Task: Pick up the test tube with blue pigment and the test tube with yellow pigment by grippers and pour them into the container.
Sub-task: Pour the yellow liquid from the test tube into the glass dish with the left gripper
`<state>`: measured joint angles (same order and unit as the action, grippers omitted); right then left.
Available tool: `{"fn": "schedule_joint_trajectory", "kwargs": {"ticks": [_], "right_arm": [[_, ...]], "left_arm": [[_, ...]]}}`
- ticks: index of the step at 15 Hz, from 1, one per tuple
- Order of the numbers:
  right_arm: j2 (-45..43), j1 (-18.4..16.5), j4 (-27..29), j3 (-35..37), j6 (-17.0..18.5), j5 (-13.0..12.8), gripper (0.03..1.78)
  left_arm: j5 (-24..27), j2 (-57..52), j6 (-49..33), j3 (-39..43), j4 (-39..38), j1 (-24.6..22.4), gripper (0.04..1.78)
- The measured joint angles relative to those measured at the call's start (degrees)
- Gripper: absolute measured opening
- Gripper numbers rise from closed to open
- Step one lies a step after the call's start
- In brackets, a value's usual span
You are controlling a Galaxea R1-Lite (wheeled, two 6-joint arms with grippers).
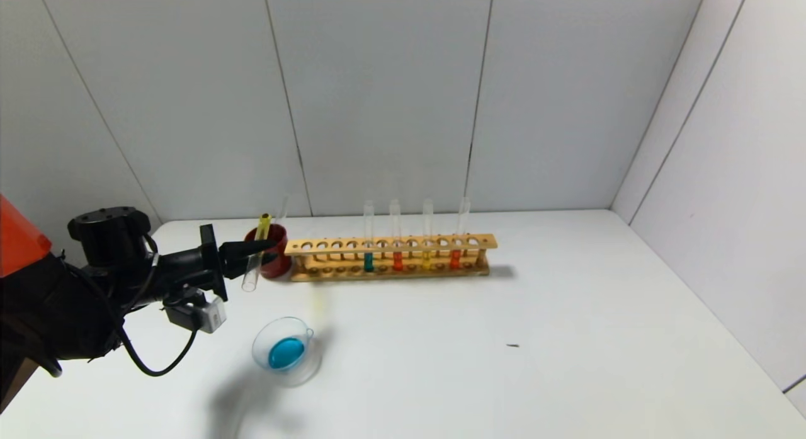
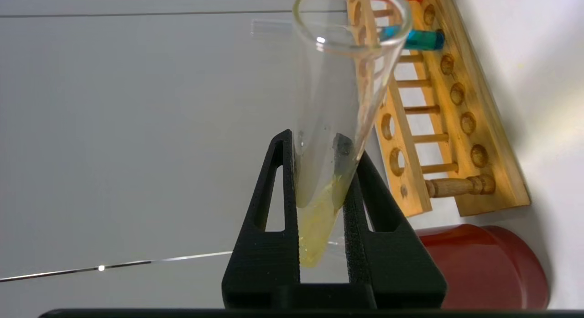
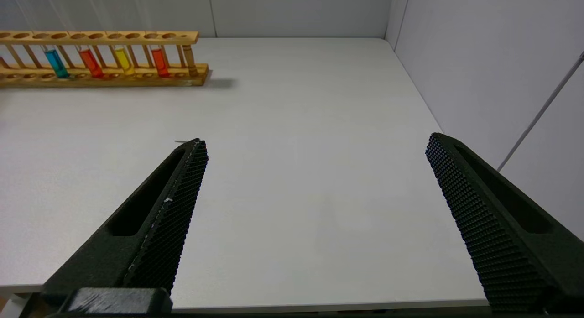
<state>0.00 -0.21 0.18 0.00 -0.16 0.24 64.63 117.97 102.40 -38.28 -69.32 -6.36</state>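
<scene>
Head view: test tube with yellow pigment clamped in the left claw, tilted with open mouth down and toward the robot, yellow-stained closed end up at the rim of the dark red cup. Held above the worktop, beyond the container and not directly over it. Left wrist view: same tube squeezed between two black fingers, thin yellow film pooled at the closed end near the claw's base, wide mouth pointing toward the camera.

Container sitting on the worktop nearer the robot than the rack, clear glass with a round pool of blue liquid in the bottom, apart from the cup and the rack. Faint yellow smear on the worktop between rack and container.

Wooden rack lying crosswise just right of the red cup, four tubes upright in it: test tube with blue pigment leftmost, then a red-orange tube, a second yellow tube, and another red-orange tube. Same row seen from the right wrist view, blue tube at the left end of the group.

Right claw spread wide and empty, raised over bare worktop well to the right of the rack, out of the head view. Small dark speck lying on the worktop right of centre.
</scene>
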Motion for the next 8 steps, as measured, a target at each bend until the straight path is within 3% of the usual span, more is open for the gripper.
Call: {"fn": "schedule_joint_trajectory", "kwargs": {"ticks": [8], "right_arm": [[0.0,0.0,0.0,0.0,0.0,0.0,1.75]], "left_arm": [[0.0,1.9,3.7,-1.4,-0.4,0.3,0.32]]}}
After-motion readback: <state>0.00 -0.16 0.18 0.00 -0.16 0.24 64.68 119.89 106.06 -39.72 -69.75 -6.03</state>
